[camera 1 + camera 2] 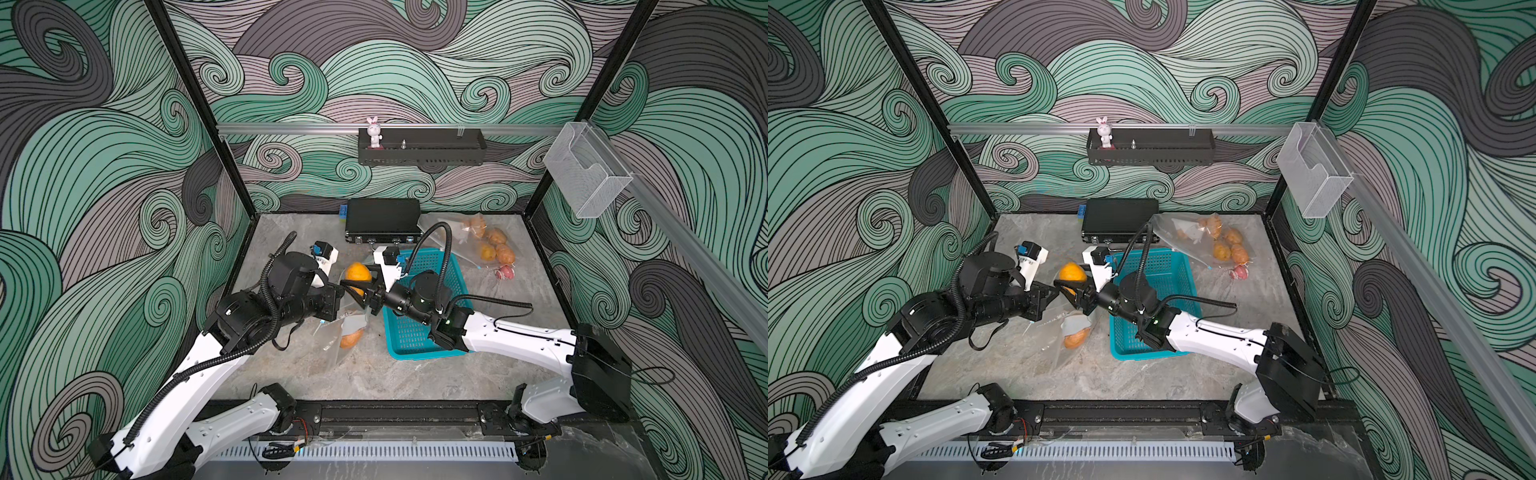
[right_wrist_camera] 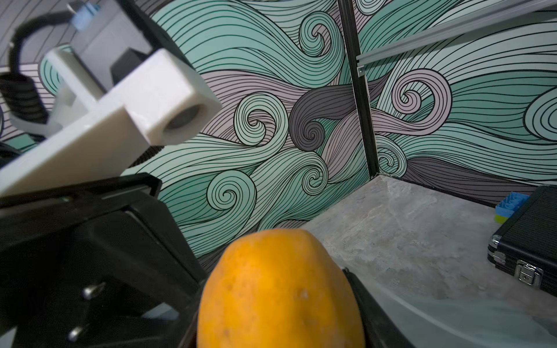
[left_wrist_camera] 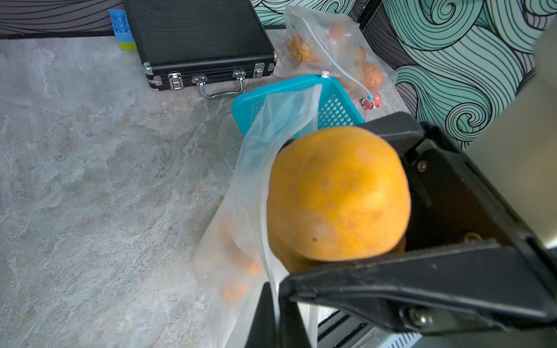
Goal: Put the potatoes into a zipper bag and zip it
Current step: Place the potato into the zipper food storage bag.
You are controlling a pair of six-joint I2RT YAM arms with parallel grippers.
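Even, soft light; shadows faint on the table (image 1: 374, 374). Wide-angle bending at the edges. Both wrist views blur the close potato (image 3: 337, 192).

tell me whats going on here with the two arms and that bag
The left gripper is shut on the rim of a clear zipper bag, holding its mouth up. The right gripper grips an orange potato right at that opening, not yet released. Another potato already lies low in the bag. The blue basket beside it looks empty, and a second bag of potatoes lies near the far wall.
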